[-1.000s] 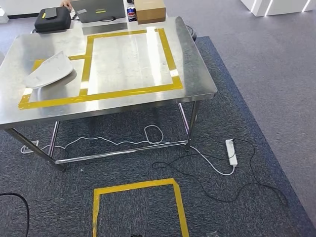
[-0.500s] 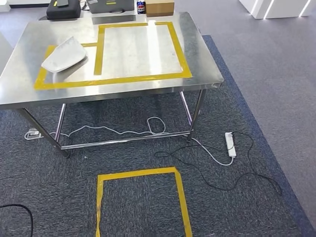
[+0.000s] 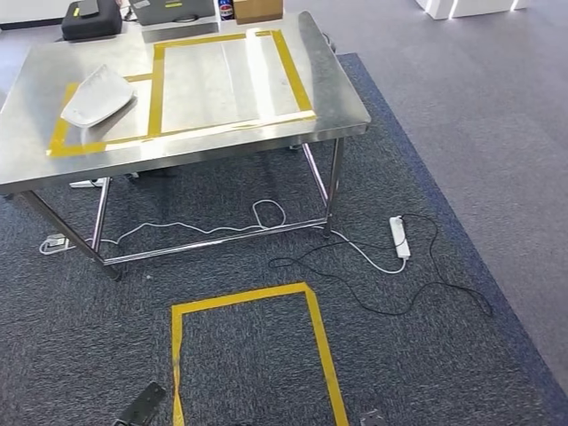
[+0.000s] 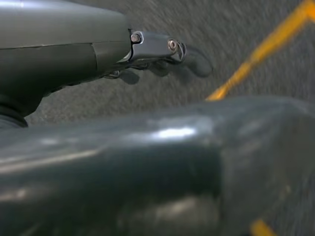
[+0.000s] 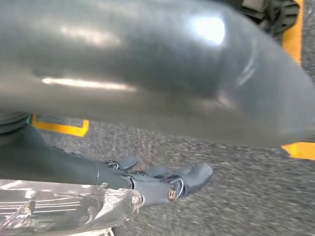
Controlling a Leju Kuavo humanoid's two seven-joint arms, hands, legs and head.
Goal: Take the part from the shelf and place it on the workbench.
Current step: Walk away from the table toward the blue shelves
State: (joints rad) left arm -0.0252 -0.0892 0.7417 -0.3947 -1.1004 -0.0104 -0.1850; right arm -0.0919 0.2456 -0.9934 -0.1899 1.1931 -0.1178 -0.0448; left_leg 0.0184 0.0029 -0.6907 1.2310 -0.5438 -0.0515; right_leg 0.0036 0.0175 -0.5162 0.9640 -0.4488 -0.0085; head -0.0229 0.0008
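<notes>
One white part (image 3: 97, 96) on taped workbench (image 3: 335, 98), left hand (image 4: 159, 54) and right hand (image 5: 167, 182) spread, empty, no legible writing.

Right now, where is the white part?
In the head view, the white part lies on the left end of the steel workbench, inside the smaller yellow-taped box, left of the big taped rectangle.

Legible markings: none. Can (image 3: 226, 10) at far edge of worktop (image 3: 335, 84): blue and red colouring, lettering too small to read. Cardboard box (image 3: 257, 9) beside it: no readable print.
</notes>
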